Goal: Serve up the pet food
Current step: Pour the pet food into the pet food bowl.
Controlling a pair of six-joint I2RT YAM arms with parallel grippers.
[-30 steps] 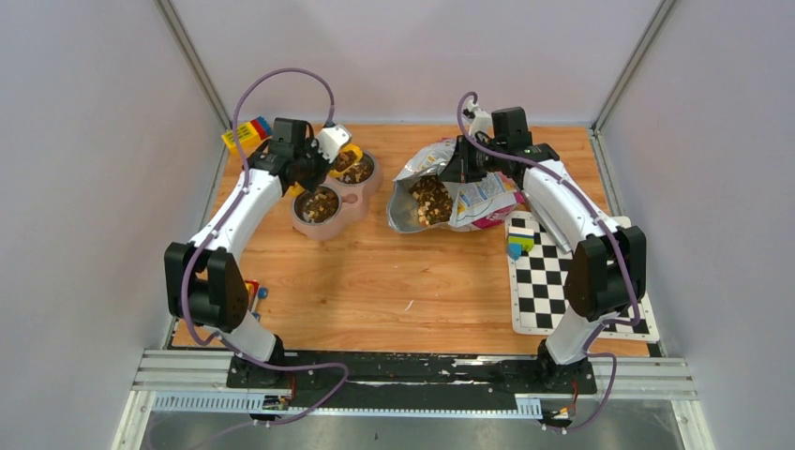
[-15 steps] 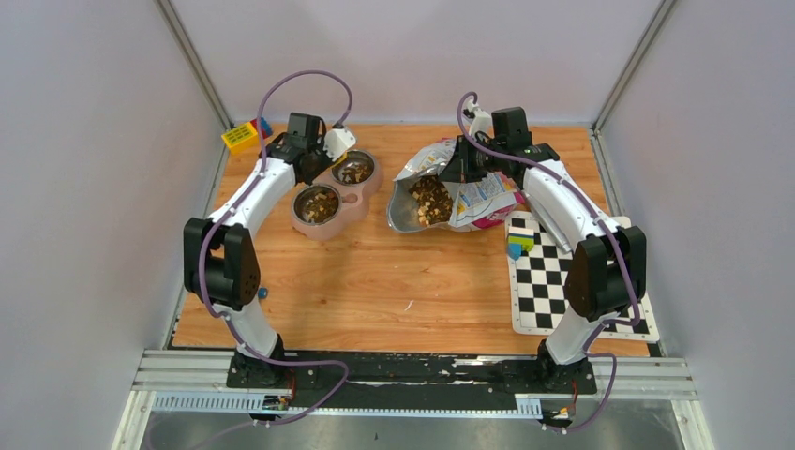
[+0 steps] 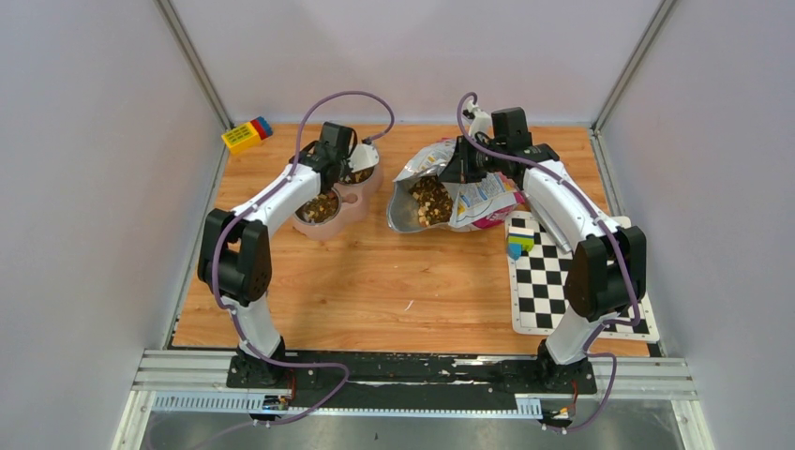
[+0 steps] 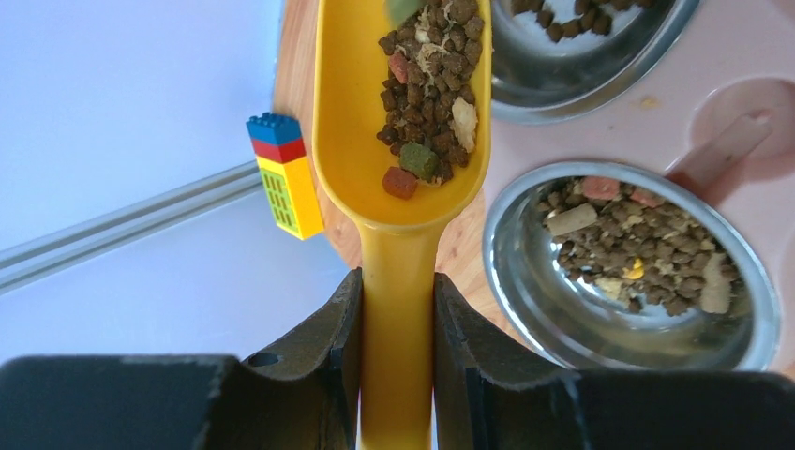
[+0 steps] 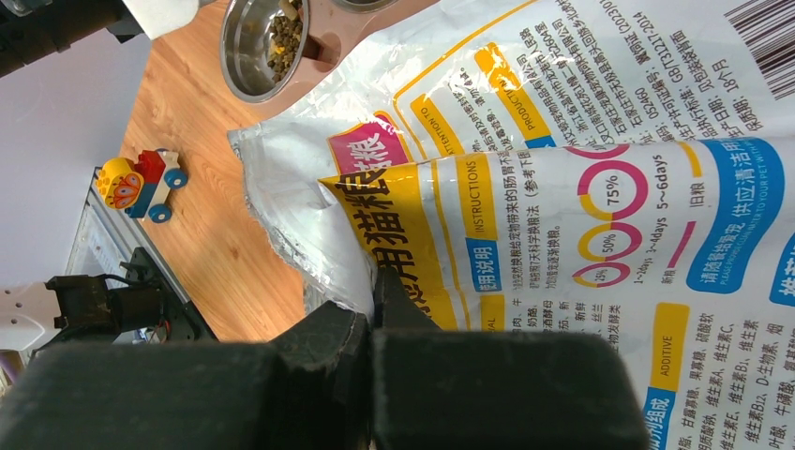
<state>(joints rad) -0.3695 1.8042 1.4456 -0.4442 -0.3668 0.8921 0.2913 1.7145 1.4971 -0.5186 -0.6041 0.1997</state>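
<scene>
Kibble [image 4: 427, 84], brown and pebbly, fills the glossy yellow scoop [image 4: 398, 234] at twelve o'clock, which we see only by left wrist; left claw [image 4: 397, 300] clamps its handle, right claw [image 5: 372, 300] pinches the crinkly bag [image 5: 581, 187].

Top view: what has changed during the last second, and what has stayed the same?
The left gripper, shut on the scoop of pet food, swung right over the bowls. The right gripper, still shut on the bag, and the bowls stayed put.

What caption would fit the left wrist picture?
Left fingers clamp a yellow scoop of kibble by the pink double steel bowl.
</scene>
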